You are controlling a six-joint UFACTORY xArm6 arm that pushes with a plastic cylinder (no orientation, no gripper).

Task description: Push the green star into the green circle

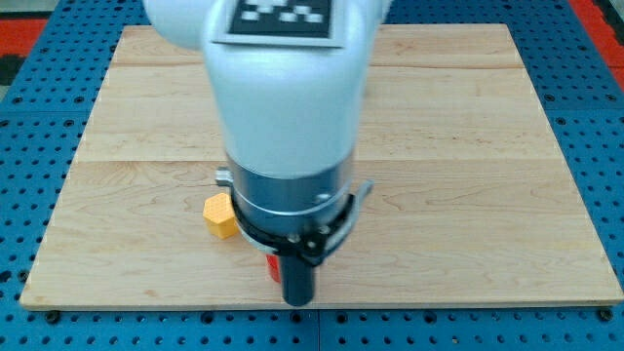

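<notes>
The arm's white and grey body fills the middle of the view and hides much of the wooden board. My tip is not clearly visible; only the dark rod holder's lower end shows near the board's bottom edge. A yellow block, shape roughly hexagonal, lies just left of the arm. A sliver of a red block shows beside the dark holder, on its left. No green star and no green circle are visible; they may be hidden behind the arm.
The board lies on a blue perforated table. The board's bottom edge runs just below the rod holder.
</notes>
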